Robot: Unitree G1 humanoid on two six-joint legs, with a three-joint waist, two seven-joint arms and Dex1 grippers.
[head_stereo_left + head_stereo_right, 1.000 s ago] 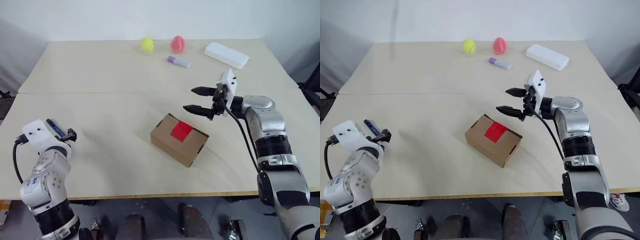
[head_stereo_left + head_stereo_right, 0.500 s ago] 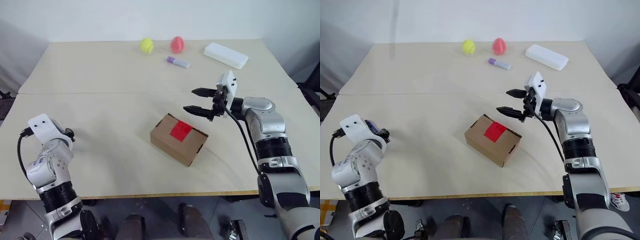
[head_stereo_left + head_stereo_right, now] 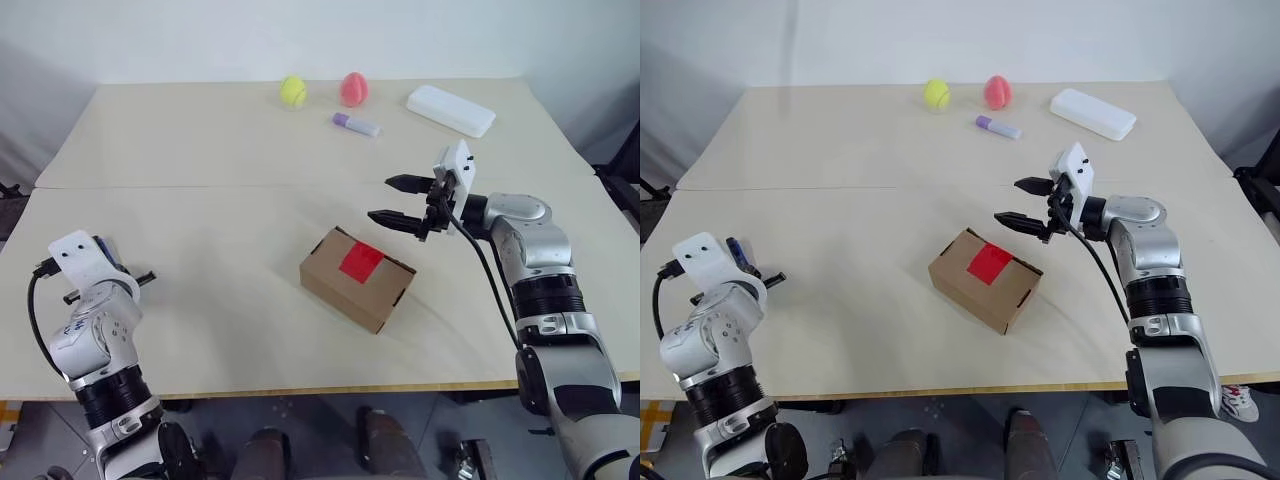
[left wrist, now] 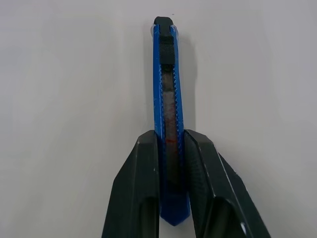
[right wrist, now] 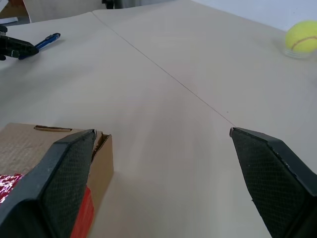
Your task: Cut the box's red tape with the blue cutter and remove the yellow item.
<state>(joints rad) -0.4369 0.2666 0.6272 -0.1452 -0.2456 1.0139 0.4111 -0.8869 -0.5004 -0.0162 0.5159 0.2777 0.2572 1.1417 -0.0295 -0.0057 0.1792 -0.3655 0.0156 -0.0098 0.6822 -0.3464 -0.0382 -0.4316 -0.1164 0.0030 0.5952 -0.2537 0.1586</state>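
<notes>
The brown box (image 3: pixel 358 278) lies at the middle of the table, its red tape (image 3: pixel 362 261) facing up. My right gripper (image 3: pixel 380 198) hovers open just beyond the box's far right corner, holding nothing. At the table's left, my left gripper (image 4: pixel 171 136) is shut on the blue cutter (image 4: pixel 166 99), its black fingers pressing both sides of the handle. The cutter's dark tip points away over the tabletop. The right wrist view also catches the cutter (image 5: pixel 47 40) far off and the box's corner (image 5: pixel 49 144). The yellow item is in plain sight.
Along the far edge sit a yellow-green ball (image 3: pixel 292 92), a pink egg-shaped thing (image 3: pixel 352 88), a short lilac tube (image 3: pixel 356 124) and a long white case (image 3: pixel 451 110). A seam (image 3: pixel 250 185) crosses the table behind the box.
My left gripper's fingers have closed onto the blue cutter. The right arm and the box have stayed where they were.
</notes>
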